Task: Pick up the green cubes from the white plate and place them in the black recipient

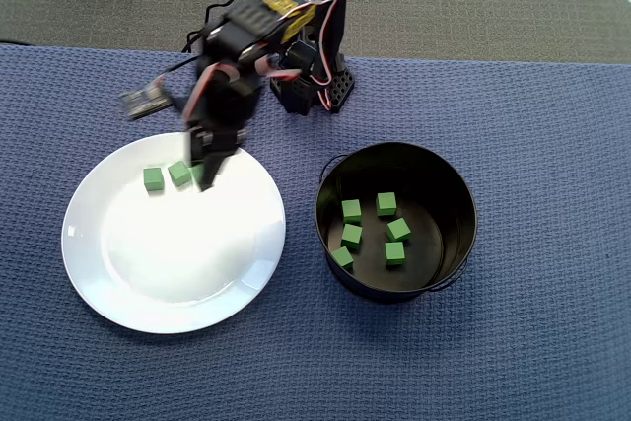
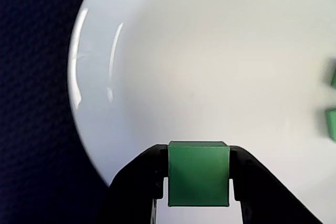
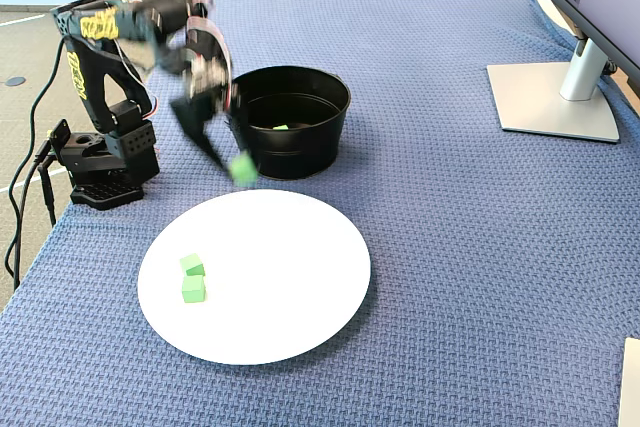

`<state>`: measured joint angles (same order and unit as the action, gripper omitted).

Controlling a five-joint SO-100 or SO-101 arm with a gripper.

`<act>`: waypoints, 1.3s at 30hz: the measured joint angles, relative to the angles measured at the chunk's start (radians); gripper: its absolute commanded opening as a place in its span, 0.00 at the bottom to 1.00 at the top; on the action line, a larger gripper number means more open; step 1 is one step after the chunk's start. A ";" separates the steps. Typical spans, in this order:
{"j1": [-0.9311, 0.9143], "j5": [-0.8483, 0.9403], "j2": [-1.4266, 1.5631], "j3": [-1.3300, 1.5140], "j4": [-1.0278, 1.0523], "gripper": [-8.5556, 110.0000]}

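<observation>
Right now the gripper (image 2: 198, 182) has its two black fingers closed on a green cube (image 2: 198, 174), a small matte block with crisp edges, lifted clear above the white plate (image 3: 300, 277) in the fixed view. Two more green cubes (image 3: 192, 265) lie on the glossy plate beside it. Off to its other side, the black recipient (image 1: 449, 184) holds six cubes (image 1: 385, 204) on its shiny dark floor.
</observation>
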<state>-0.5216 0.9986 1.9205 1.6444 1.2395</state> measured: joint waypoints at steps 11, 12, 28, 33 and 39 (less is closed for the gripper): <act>0.477 -0.431 0.126 -0.187 0.244 0.07; 0.514 -0.463 0.112 -0.198 0.245 0.07; 0.838 -0.721 -0.202 -0.129 0.064 0.32; 0.838 -0.718 -0.201 -0.097 0.064 0.35; 0.799 -0.699 -0.150 -0.141 0.141 0.29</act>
<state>0.2777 0.2991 1.7702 1.5033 1.3806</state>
